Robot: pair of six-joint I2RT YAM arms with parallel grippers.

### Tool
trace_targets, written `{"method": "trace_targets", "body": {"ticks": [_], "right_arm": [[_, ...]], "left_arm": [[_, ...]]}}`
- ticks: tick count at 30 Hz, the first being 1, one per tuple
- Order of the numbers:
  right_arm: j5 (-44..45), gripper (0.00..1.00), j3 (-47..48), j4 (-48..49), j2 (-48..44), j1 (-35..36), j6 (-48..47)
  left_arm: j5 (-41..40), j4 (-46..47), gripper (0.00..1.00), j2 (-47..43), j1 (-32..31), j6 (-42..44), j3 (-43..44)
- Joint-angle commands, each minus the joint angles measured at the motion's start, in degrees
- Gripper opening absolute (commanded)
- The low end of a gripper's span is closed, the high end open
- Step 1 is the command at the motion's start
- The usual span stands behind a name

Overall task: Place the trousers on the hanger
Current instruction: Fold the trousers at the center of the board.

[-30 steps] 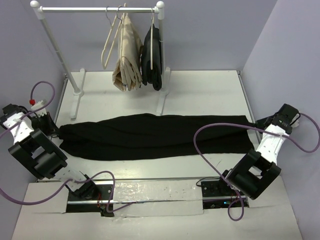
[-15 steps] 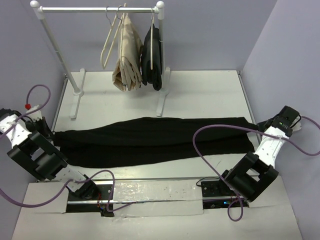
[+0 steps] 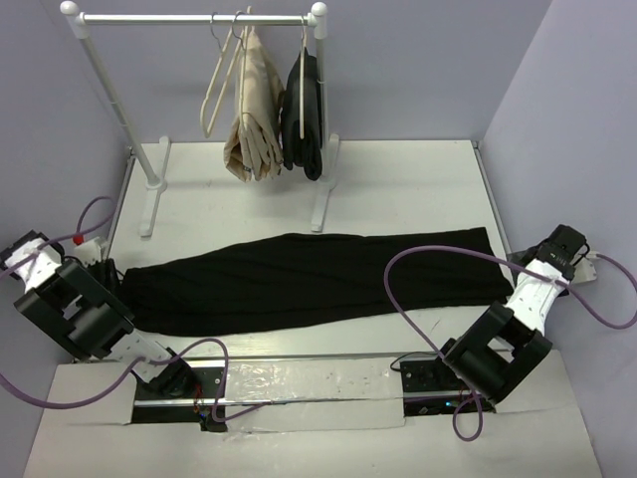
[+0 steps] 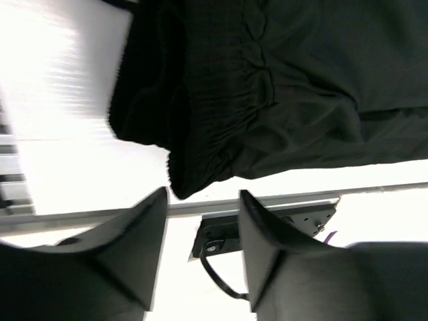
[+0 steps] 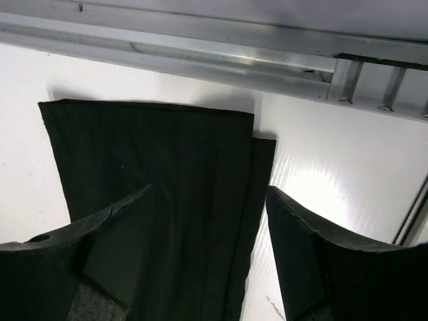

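The black trousers (image 3: 318, 279) lie flat and stretched out across the table, waistband at the left and cuffs at the right. My left gripper (image 3: 107, 271) stands open just off the waistband; in the left wrist view the gathered waistband (image 4: 221, 134) lies just beyond the gripper (image 4: 200, 200), with nothing between its fingers. My right gripper (image 3: 520, 262) is open over the cuff end; in the right wrist view the gripper (image 5: 210, 194) hovers over the flat cuffs (image 5: 154, 154), its fingers apart. The empty white hanger (image 3: 209, 100) hangs on the rail at the back.
A white clothes rack (image 3: 199, 18) stands at the back of the table (image 3: 398, 189). Beige trousers (image 3: 254, 110) and a smaller black garment (image 3: 304, 110) hang on it. Purple cables loop beside both arms. Purple walls close in left and right.
Both grippers have opened and let go of the trousers. The trousers have been drawn toward the near edge and now lie flatter and narrower, with the left end shifted right.
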Motion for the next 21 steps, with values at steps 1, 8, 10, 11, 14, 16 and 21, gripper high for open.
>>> {"method": "trace_targets", "body": {"ticks": [1,8,10,11,14,16,21], "right_arm": [[4.2,0.74,4.66,-1.51,-0.64,0.22,0.93],[10.45,0.75,7.66,-3.01,-3.01,6.9,0.23],[10.1,0.76,6.7,-2.05,-3.11,7.78,-0.3],[9.31,0.76,6.34,-1.87,-2.76,8.48,-0.3],[7.11,0.76,5.11,-1.34,-2.06,9.28,0.14],[6.05,0.76,4.76,-1.34,-1.27,10.59,0.05],[5.18,0.77,3.45,-0.9,-0.82,12.7,-0.3]], "left_arm": [[1.29,-3.73,0.57,0.71,0.34,-1.38,7.21],[3.15,-9.72,0.79,3.09,0.42,-4.9,19.27],[5.16,-8.14,0.99,3.0,0.25,-6.3,18.05],[6.39,-6.13,0.99,3.26,-0.62,-7.09,15.6],[5.45,-1.12,0.99,3.17,-4.31,-9.38,8.13],[2.99,5.04,0.99,2.65,-6.25,-11.31,2.94],[-5.62,13.75,0.99,5.36,-6.26,-12.9,-2.26]]}}
